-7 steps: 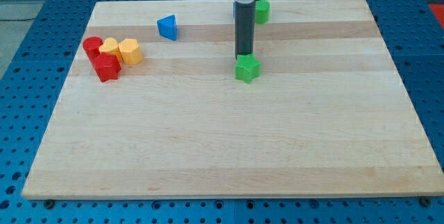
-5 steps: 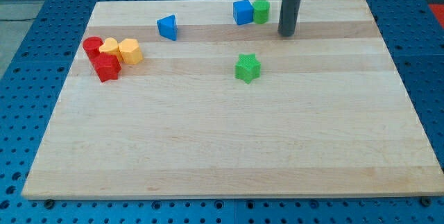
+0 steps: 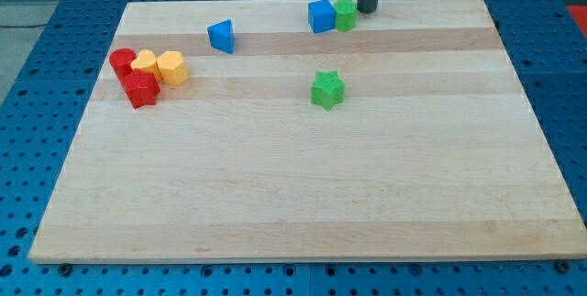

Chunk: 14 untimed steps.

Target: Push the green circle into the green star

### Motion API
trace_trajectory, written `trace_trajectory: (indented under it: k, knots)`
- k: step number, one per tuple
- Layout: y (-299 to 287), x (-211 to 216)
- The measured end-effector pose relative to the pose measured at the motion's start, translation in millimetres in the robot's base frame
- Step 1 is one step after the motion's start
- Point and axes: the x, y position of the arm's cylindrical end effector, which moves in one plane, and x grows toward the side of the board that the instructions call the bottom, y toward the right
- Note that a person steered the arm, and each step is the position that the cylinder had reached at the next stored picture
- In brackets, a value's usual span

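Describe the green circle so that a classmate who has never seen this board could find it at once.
Look along the wooden board's top edge, right of centre. Two blocks touch there: a blue cube and, on its right, the green circle. It is round, with my tip just right of it.

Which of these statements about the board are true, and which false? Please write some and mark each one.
1. My tip sits just to the view's right of the green circle. True.
2. The green circle touches the green star. False: they lie apart, the star nearer the view's bottom.
3. A blue cube sits against the green circle's left side. True.
4. The red and yellow blocks are scattered across the board. False: they cluster together at the view's left.
5. A second blue block lies alone, left of the blue cube. True.
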Motion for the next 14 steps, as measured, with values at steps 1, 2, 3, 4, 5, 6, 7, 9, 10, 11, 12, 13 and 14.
trace_trajectory:
  k: [1,2,3,4,5,6,7,9,10,11,12,13,14]
  knots:
    - [-18,8]
    - [-21,-12]
    - [-21,-30]
    - [-22,-14]
    - [-23,17]
    - [-29,32]
    - [-32,18]
    - [-49,14]
    - [-59,38]
    - [-70,63]
    - [-86,63]
    - [-111,58]
    - [-112,72]
